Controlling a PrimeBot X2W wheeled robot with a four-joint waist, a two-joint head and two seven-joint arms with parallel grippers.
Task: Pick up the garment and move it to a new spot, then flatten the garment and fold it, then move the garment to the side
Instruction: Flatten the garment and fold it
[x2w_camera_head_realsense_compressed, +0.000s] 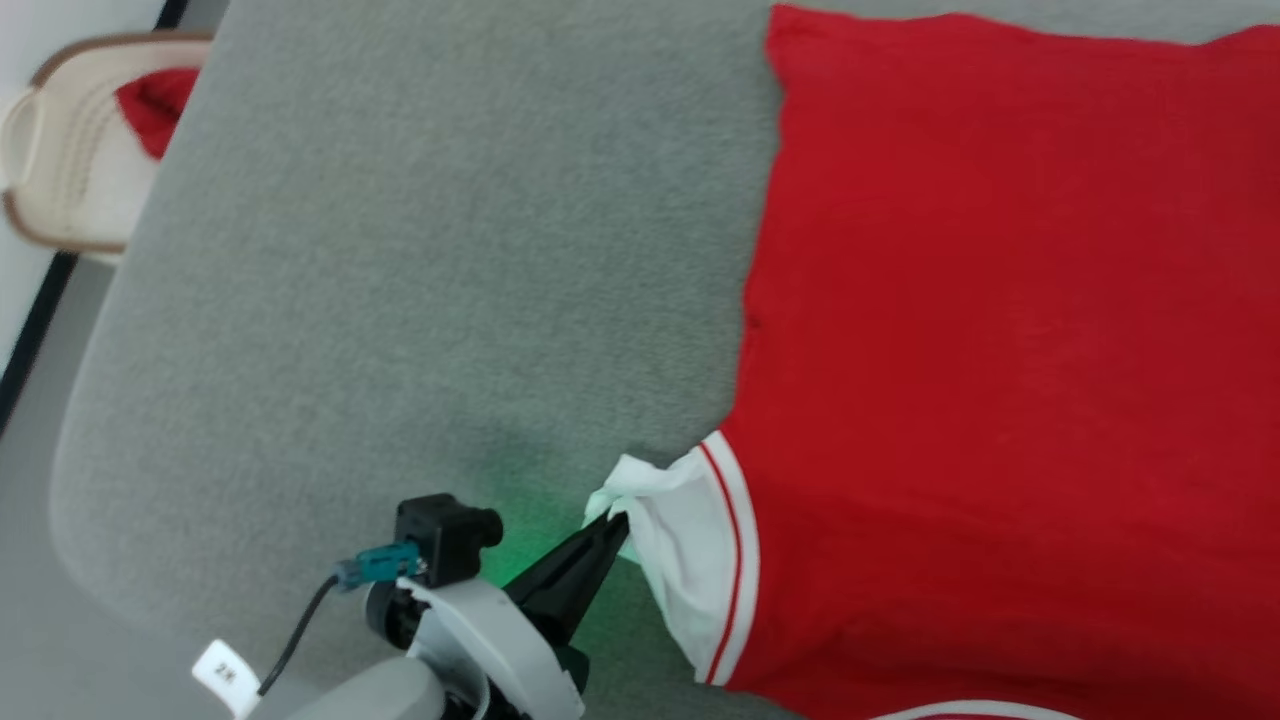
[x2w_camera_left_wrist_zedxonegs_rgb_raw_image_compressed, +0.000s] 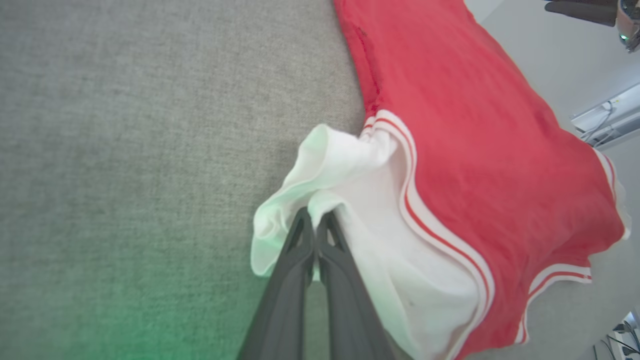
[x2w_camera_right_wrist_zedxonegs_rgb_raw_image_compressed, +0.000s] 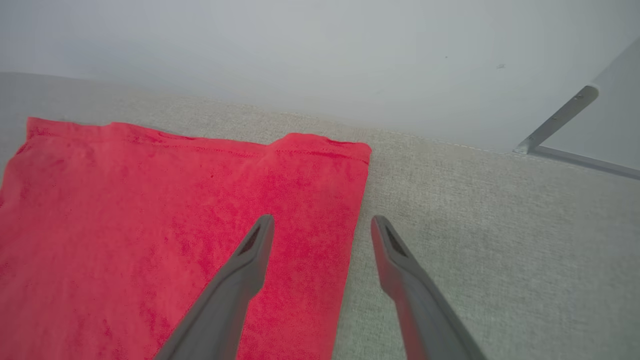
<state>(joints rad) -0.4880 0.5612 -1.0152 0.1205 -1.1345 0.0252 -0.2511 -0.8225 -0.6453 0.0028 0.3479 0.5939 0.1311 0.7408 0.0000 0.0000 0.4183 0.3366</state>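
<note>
While left gripper (x2w_camera_left_wrist_zedxonegs_rgb_raw_image_compressed: 314, 216) clamped the white sleeve (x2w_camera_left_wrist_zedxonegs_rgb_raw_image_compressed: 372, 195) of the limp red jersey shirt (x2w_camera_head_realsense_compressed: 1000, 300), right gripper (x2w_camera_right_wrist_zedxonegs_rgb_raw_image_compressed: 322, 220) sat jaws apart; hem (x2w_camera_right_wrist_zedxonegs_rgb_raw_image_compressed: 200, 144) probably next.

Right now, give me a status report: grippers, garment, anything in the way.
Left gripper shut on white sleeve of the garment. Right gripper open over its side edge. Garment flat on grey cushion. Red cloth in beige basket, well aside.
</note>
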